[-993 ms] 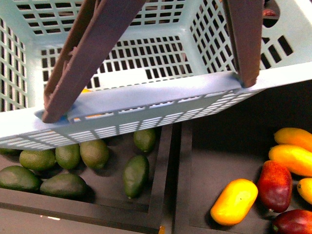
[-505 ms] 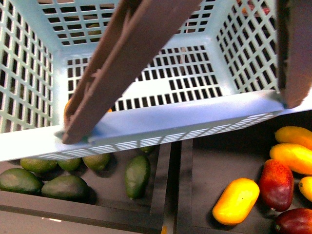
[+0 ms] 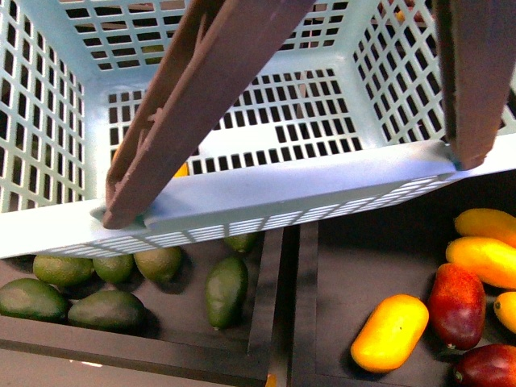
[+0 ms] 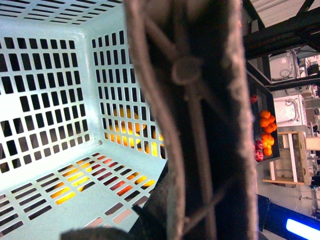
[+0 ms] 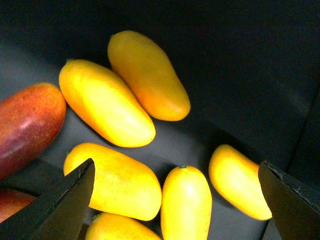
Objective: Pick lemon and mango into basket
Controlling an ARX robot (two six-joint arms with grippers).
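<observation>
My right gripper point(image 5: 176, 162) hangs spread wide over the mango point(image 5: 186, 200), crowded among others in the dark bin point(image 5: 250, 60); closing off-centre could pinch two (or squirt it aside). My left gripper point(image 4: 155, 215) is at the basket point(image 3: 282, 193) handle point(image 4: 200, 125); its grip I cannot tell.

Avocados point(image 3: 226, 290) lie below the basket point(image 3: 266, 193), toward its left. Mangoes point(image 3: 391, 332) lie below its right corner, in the neighbouring compartment point(image 3: 363, 258)
</observation>
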